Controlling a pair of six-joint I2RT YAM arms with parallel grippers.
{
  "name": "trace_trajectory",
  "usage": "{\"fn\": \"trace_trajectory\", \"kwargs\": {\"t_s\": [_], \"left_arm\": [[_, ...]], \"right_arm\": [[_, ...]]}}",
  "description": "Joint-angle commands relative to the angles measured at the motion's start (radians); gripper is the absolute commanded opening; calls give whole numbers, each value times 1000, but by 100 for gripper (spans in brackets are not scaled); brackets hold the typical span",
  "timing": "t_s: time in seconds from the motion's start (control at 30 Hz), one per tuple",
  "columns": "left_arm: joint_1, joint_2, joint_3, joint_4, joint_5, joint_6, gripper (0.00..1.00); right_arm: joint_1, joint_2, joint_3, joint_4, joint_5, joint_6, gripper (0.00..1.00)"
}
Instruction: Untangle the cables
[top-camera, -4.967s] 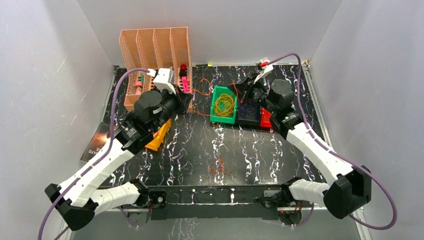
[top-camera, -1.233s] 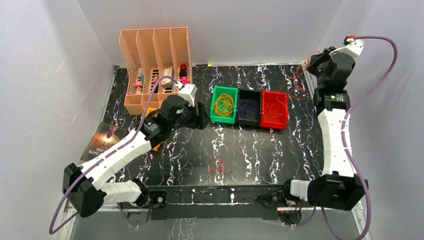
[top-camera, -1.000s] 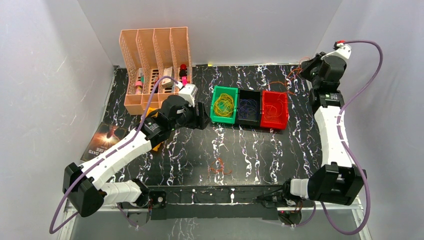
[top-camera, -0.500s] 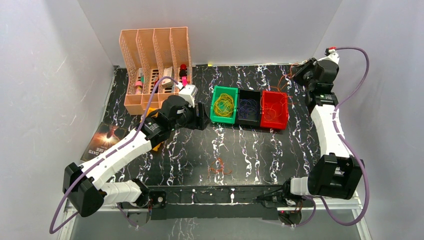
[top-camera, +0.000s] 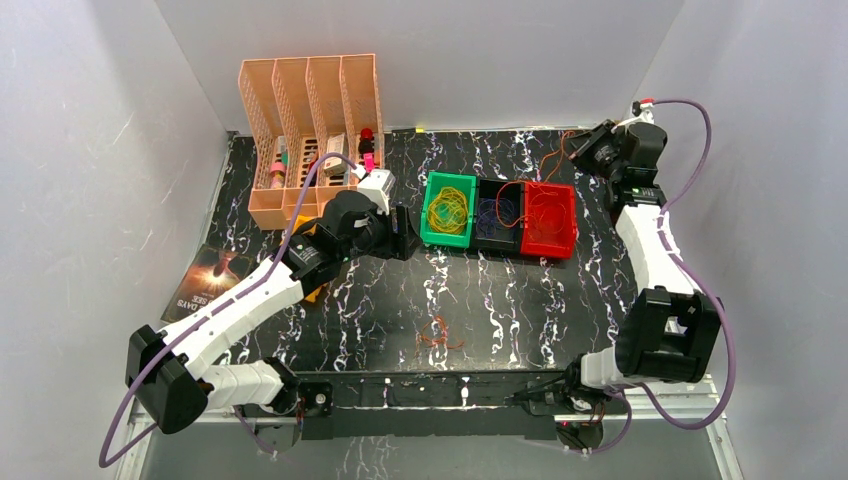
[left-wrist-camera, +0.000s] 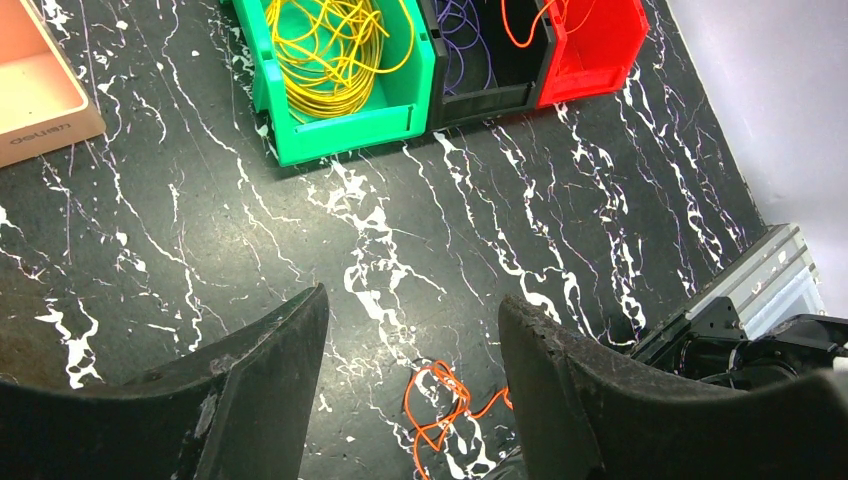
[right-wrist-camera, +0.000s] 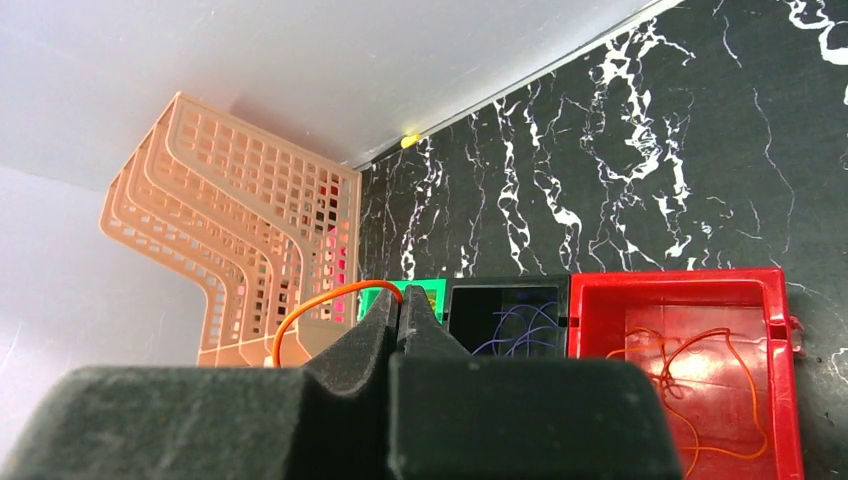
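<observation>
Right gripper (right-wrist-camera: 400, 302): fingers pressed together on a single orange wire (right-wrist-camera: 316, 297), which arcs out to the left of the fingertips. In the overhead view its free end trails down toward the row of bins. We judge the arm is held high at the far right corner to draw this strand out to length, so it slips free of the others and can then be lowered into the red bin (right-wrist-camera: 785, 380). That bin sits below and slightly left of the fingers and already holds loose orange loops. The black bin (right-wrist-camera: 505, 300), just left of the red one, holds blue-purple wires (right-wrist-camera: 512, 325). The sorting is evidently by colour. Left gripper (left-wrist-camera: 412, 302): fingers well apart, nothing between the pads, hovering above the table (left-wrist-camera: 600, 230). The green bin (left-wrist-camera: 350, 125), with its coil of yellow wires (left-wrist-camera: 325, 50), lies ahead of its fingertips. A small orange tangle (left-wrist-camera: 438, 405) lies on the table below the gap between the fingers, toward the near edge. We read the open left hand as waiting near that leftover clump, likely the next pick. Risk: the trailing strand may snag on a bin wall.
</observation>
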Motion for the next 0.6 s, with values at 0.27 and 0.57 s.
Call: {"fn": "trace_trajectory", "kwargs": {"t_s": [0.27,0.57], "left_arm": [[3,-10,-2,-17,6,-6,62],[3,-5,-11,-8,7,-8,62]], "right_arm": [[-54,-92,-98,-10,387,-98,0],[-181,-127,-138,-17,486,-65,0]]}}
